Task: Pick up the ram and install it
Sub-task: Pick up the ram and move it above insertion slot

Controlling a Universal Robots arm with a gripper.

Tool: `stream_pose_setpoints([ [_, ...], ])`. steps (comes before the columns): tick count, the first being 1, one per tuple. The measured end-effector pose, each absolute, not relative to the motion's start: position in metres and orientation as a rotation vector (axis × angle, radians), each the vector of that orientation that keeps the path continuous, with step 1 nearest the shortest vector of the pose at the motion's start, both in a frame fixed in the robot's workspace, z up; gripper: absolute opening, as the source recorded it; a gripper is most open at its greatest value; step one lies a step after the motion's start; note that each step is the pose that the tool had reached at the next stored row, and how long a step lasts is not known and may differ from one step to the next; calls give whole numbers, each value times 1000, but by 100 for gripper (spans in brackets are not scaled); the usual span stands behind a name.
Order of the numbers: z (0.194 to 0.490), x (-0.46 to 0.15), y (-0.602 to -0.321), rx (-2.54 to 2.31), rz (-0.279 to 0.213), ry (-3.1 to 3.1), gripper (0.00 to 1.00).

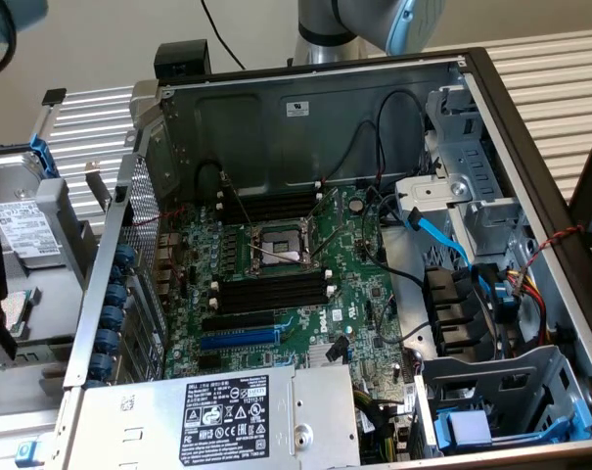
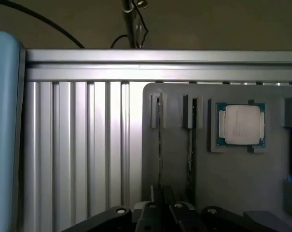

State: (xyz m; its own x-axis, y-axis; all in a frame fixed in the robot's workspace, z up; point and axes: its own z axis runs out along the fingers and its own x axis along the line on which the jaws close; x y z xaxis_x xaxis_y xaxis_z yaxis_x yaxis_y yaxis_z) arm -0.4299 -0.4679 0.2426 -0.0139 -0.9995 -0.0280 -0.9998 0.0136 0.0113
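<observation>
Above the grey tray the arm hangs, jaws closed, near the ram.

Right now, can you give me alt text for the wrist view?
The gripper points at a gray holder on a ribbed metal table. Two ram sticks stand edge-up in its slots, with a processor chip seated beside them.

A robotics lab: opened computer case on ribbed table.
</observation>
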Motion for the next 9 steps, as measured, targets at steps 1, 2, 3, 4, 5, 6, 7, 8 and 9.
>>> stream_pose_setpoints([
  [1,247,-430,-468,-2198,43,2228,12],
  [2,252,-430,-468,-2197,43,2228,12],
  [3,256,-430,-468,-2197,43,2228,12],
  [4,261,-430,-468,-2198,43,2228,12],
  [5,265,-430,-468,-2197,43,2228,12],
  [6,270,-430,-468,-2197,43,2228,12],
  [7,274,-430,-468,-2197,43,2228,12],
  [8,279,-430,-468,-2197,43,2228,12],
  [9,284,-430,-468,-2197,43,2228,12],
])
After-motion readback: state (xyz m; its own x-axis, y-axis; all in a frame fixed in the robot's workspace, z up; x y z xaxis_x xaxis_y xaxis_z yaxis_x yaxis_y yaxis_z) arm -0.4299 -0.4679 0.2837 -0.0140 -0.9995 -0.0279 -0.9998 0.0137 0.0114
